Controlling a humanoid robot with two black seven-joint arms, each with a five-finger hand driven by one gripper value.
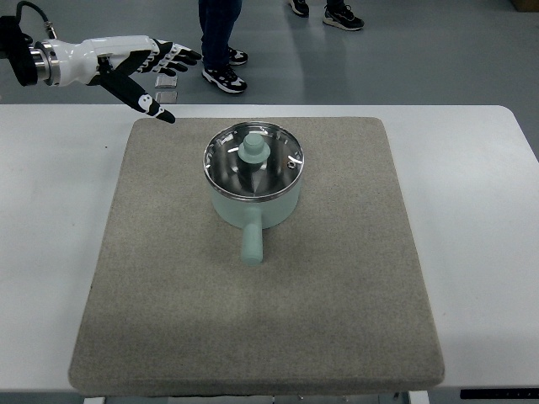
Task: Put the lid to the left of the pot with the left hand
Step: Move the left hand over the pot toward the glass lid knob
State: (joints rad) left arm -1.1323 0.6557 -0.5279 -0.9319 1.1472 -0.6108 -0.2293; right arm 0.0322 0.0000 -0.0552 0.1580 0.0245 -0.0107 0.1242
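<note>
Left hand (139, 67), white with black fingertips, comes in at the top left, hovering over the far left corner of the white tabletop (50, 210); fingers spread and relaxed, holding nothing, thumb pointing down toward the far left corner of the grey felt mat (168, 320). Well apart from the pot. Mat covers the middle of the tabletop. Pale green metal pot (253, 181) with steel rim sits on the mat's far half, roughly centred, stub handle pointing to the near edge. Clear glass lid (253, 158) with pale green knob sits on the pot, closed. Beyond the far edge, a person's legs and sneakers (223, 76) on the grey floor. More shoes (344, 17) further right.
</note>
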